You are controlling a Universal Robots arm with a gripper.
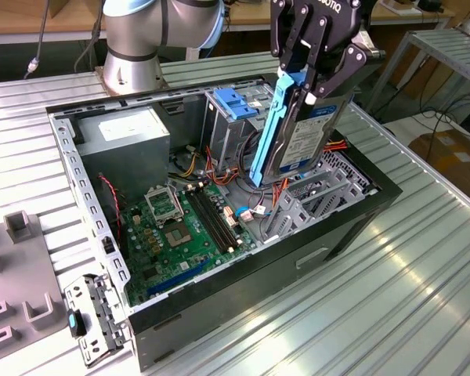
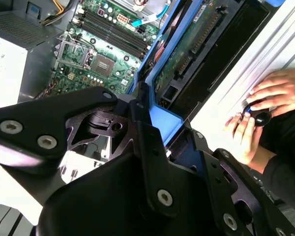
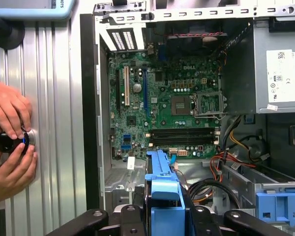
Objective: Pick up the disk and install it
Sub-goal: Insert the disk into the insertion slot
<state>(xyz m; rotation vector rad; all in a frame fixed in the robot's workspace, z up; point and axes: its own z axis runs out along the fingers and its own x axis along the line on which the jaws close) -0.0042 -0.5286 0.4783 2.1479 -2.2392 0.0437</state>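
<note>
My gripper (image 1: 312, 92) is shut on the disk (image 1: 304, 139), a silver drive with a white, blue-banded label and blue side rails. It hangs on edge, slightly tilted, above the open computer case (image 1: 352, 227), just to the exterior view's right of the drive cage with its blue latch plate (image 1: 236, 102). In the second wrist view the disk (image 2: 189, 46) shows its green circuit side, running away from the gripper (image 2: 155, 125). In the first wrist view the blue rail (image 3: 162, 194) rises from between the fingers (image 3: 132, 221), over the motherboard (image 3: 172, 113).
A grey power-supply box (image 1: 129, 137) fills the case's far corner, with loose cables (image 1: 219, 168) beside the cage. A person's hands (image 3: 10, 132) work a black knob on the ribbed metal table outside the case wall. Grey fixtures (image 1: 16, 274) stand at the exterior view's left.
</note>
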